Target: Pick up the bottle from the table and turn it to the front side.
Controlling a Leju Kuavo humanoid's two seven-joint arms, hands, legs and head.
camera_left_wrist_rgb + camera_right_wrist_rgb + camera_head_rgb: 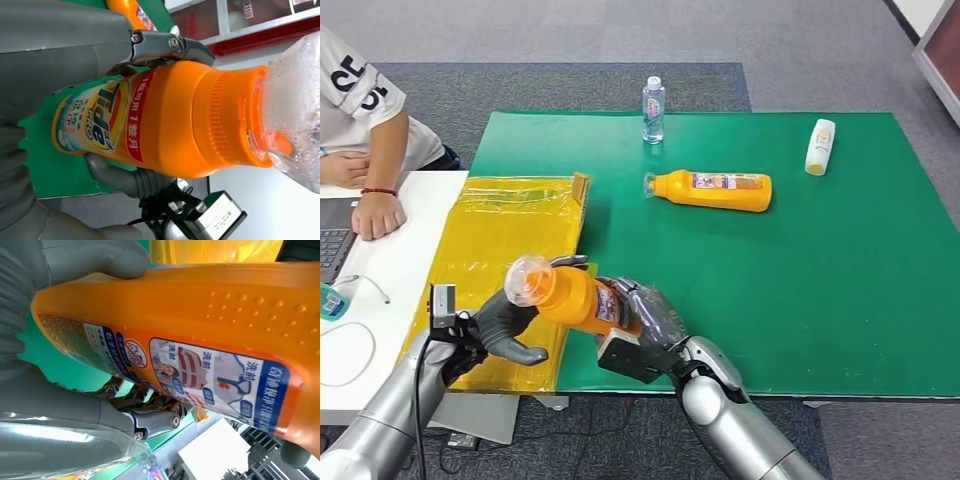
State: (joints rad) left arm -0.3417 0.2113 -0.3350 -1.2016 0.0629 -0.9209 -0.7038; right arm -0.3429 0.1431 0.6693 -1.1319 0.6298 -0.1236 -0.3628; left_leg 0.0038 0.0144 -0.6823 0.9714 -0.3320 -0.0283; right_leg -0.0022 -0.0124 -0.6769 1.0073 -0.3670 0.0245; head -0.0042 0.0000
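Gripping the orange bottle (pixel 573 296), the right hand's fingers (pixel 518 347) hold it above the table's (pixel 803 300) near edge.

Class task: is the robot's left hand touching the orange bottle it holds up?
Not touching. The left wrist view shows the left hand open around the orange bottle.

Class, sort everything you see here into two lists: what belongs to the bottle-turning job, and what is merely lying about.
Job:
held orange bottle
left hand
right hand

Lying about:
second orange bottle
water bottle
white bottle
yellow bag
laptop
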